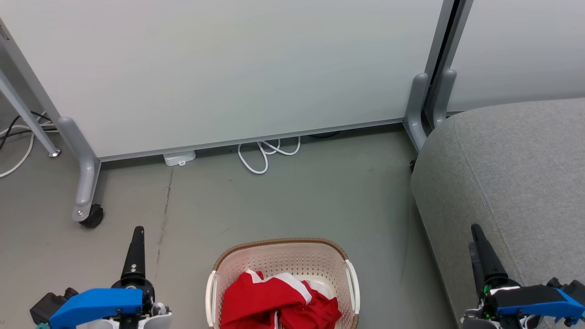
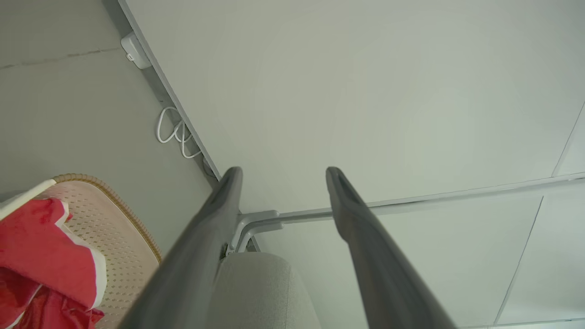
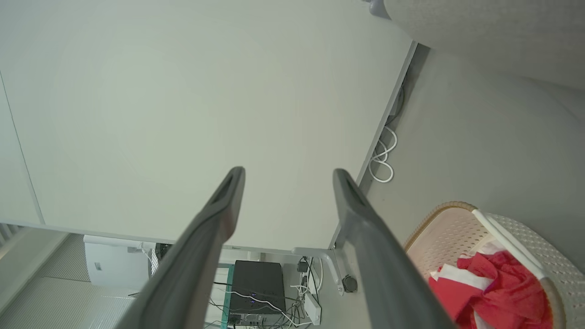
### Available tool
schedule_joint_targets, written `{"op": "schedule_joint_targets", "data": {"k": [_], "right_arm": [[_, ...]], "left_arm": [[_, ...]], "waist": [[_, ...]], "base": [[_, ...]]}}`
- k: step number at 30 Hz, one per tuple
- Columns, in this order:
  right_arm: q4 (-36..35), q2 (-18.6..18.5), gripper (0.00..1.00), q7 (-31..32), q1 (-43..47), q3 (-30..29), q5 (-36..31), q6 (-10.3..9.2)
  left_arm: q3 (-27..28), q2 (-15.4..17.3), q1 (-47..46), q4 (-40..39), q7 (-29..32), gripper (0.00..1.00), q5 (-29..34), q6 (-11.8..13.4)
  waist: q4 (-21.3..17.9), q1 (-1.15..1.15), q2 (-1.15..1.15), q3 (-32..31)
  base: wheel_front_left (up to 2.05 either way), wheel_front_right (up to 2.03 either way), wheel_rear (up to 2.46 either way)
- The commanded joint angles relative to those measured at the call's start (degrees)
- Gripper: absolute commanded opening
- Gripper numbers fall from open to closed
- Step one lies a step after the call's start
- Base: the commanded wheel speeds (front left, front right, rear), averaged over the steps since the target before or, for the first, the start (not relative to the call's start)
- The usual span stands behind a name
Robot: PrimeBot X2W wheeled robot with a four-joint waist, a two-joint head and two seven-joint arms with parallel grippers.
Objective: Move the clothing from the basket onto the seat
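**A:** Where is the clothing?

**B:** The clothing [image 1: 279, 304] lies crumpled in the basket [image 1: 281, 241], a red heap with white trim, piled toward the side nearest the robot. I can make out no clear long axis. The basket stands on the floor, apart from the seat [image 1: 516, 173] on its right and well short of the partition [image 1: 228, 68].

**A:** Which way from the claws?

**B:** Below and between them. The left claw [image 1: 138, 233] hangs over bare floor to the basket's left, and the right claw [image 1: 477, 233] hangs over the seat's left edge. Both point toward the partition, not at the heap. I judge the left arm nearer, though either must turn inward and drop.

**A:** Spread or pinching?

**B:** Both are spread, with nothing between the fingers in either wrist view.

**A:** Any labels?

**B:** No writing that I can read.
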Motion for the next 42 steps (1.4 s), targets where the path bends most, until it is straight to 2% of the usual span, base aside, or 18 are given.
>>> {"op": "schedule_joint_targets", "data": {"k": [1,5,11,23,42], "right_arm": [[-0.96,-0.28,1.00,-0.78,-1.49,0.26,-3.13,0.05],[-0.93,-0.31,1.00,-1.49,-1.62,0.43,-6.73,0.06],[-1.11,-0.35,1.00,-2.81,-1.84,0.59,-12.97,0.07],[-1.59,-0.44,1.00,-5.26,-2.05,0.67,-24.99,0.08],[-1.68,-0.56,1.00,-8.58,-1.99,1.94,-37.79,0.11]], "left_arm": [[-0.57,0.47,-1.79,-1.51,-0.83,1.00,3.00,0.51],[-1.31,0.49,-1.79,-2.01,-1.54,1.00,6.67,0.99],[-2.83,0.53,-1.74,-2.66,-2.85,1.00,15.33,1.69],[-5.43,0.80,-2.05,-2.75,-5.29,1.00,31.80,1.53],[-8.08,1.22,-2.47,-3.00,-8.60,1.00,46.96,0.64]], "waist": [[0.02,0.00,0.00,0.02],[0.03,0.00,0.00,0.06],[0.07,0.00,0.00,0.11],[0.20,0.00,0.00,0.31],[0.41,0.00,0.00,0.37]], "base": [[0.00,0.00,0.00],[0.00,0.00,0.00],[0.00,0.00,0.00],[0.00,0.00,0.00],[0.00,0.00,0.00]]}}
